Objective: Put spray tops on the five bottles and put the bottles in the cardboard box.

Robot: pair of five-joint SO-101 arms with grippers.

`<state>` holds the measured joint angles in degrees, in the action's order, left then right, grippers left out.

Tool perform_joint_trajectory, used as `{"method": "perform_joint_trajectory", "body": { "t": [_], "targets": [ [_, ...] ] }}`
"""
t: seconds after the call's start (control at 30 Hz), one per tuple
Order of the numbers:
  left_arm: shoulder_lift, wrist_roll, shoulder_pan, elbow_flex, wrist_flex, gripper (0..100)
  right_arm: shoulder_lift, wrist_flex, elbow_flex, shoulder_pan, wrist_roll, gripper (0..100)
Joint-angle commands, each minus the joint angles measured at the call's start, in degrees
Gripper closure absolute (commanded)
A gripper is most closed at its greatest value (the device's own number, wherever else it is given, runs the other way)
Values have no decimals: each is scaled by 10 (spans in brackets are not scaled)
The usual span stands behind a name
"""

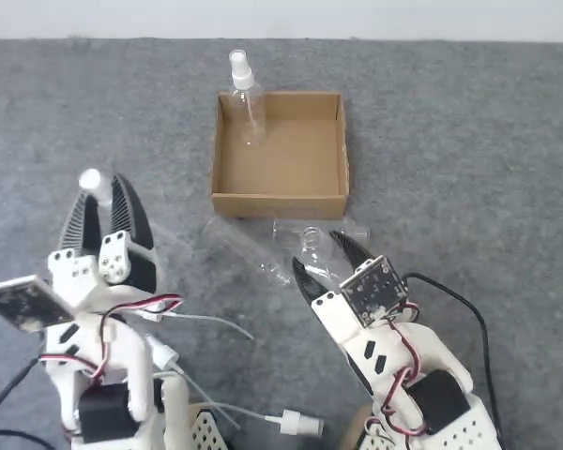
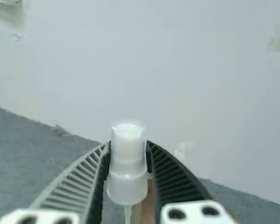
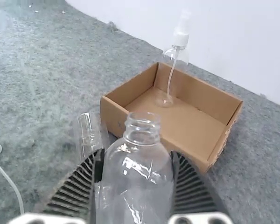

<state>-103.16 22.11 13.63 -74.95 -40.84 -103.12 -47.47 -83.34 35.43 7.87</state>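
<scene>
My left gripper [image 1: 101,184] [image 2: 127,150] is shut on a white spray top [image 1: 91,179] [image 2: 127,163], held up at the left of the table with its thin tube hanging down. My right gripper [image 1: 319,253] [image 3: 136,159] is shut on an upright clear bottle [image 1: 311,242] [image 3: 137,175] with an open neck, just in front of the cardboard box [image 1: 280,203] [image 3: 126,109]. One bottle with a spray top on it [image 1: 247,98] [image 3: 175,60] stands in the box's far left corner.
Clear uncapped bottles [image 1: 249,246] [image 3: 89,135] lie on the grey carpet between the box and my right gripper. Loose spray tops with tubes lie near the front edge [image 1: 298,424] and by the left arm's base [image 1: 161,354]. A white wall rises behind the box.
</scene>
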Motion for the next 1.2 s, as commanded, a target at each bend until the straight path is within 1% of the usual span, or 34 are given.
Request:
{"method": "perform_joint_trajectory", "body": {
  "t": [0.0, 0.2, 0.37, 0.57, 0.63, 0.7, 0.83, 0.97, 1.17],
  "targets": [
    [-11, 7, -50, 34, 86, 989, -9, 20, 6, 1, 11, 992],
    [-11, 7, -82, 34, 176, 989, -9, 20, 5, 1, 11, 992],
    [-11, 7, -107, 36, 210, 989, -9, 29, -6, 2, 11, 991],
    [-11, 10, -133, 56, 155, 989, -9, 114, -56, 5, 13, 991],
    [-11, 11, -142, 58, 144, 989, -9, 134, -72, 6, 34, 991],
    [-11, 19, -148, 58, 143, 989, -9, 153, -88, 7, 55, 991],
    [-11, 62, -142, 58, 141, 989, -9, 185, -112, 28, 68, 991],
    [-11, 66, -142, 56, 141, 989, -9, 209, -130, 56, 69, 991],
    [-11, 74, -149, 55, 140, 989, -9, 210, -130, 62, 69, 991]
  ]
}}
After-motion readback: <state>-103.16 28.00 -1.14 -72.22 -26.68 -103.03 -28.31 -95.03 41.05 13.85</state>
